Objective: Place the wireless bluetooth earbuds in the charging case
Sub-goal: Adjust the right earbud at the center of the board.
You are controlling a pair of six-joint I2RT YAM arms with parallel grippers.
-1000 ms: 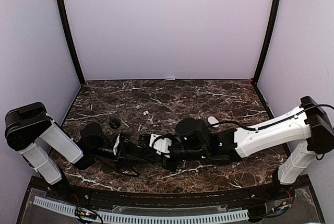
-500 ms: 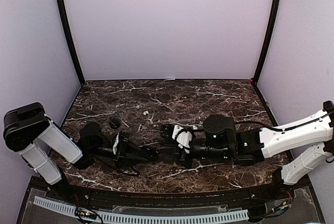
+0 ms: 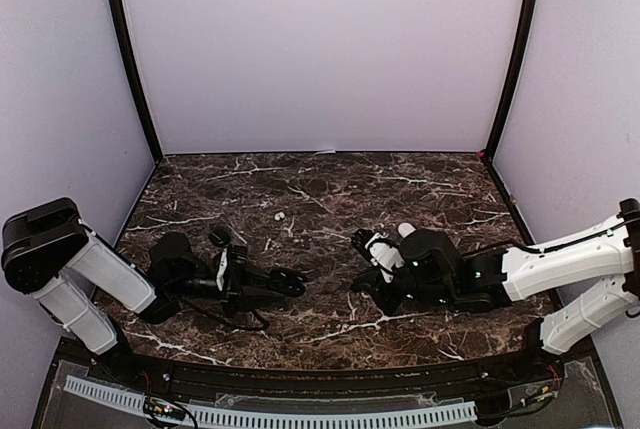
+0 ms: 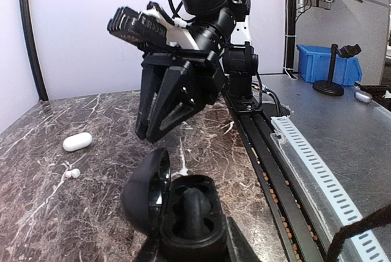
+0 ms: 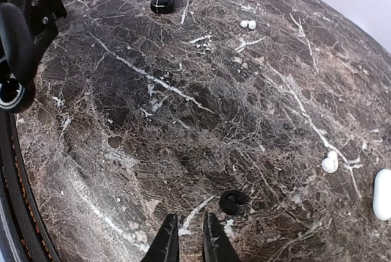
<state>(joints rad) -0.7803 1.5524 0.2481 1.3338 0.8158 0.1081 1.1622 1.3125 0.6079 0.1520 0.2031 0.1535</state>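
My left gripper (image 4: 189, 240) is shut on the black charging case (image 4: 190, 213), whose lid (image 4: 145, 190) stands open to the left. I cannot tell if its sockets hold anything. My right gripper (image 5: 190, 237) hangs low over the marble with a narrow gap between its fingers and nothing in them. A black earbud (image 5: 233, 201) lies on the table just right of its fingertips. White earbuds lie loose: one (image 5: 330, 163) near the white case (image 5: 382, 193), another (image 5: 248, 24) farther off. From above, the left gripper (image 3: 290, 282) and right gripper (image 3: 362, 241) sit apart.
A small black piece (image 3: 219, 237) lies on the marble behind the left arm (image 3: 180, 267). A white earbud (image 3: 281, 216) sits mid-table and the white case (image 3: 407, 231) lies just behind the right wrist. The table's near edge carries a cable rail (image 4: 317, 170).
My right arm has drawn back to the right, away from the case in the left gripper, and dropped lower. The left gripper still holds the case and has barely shifted.
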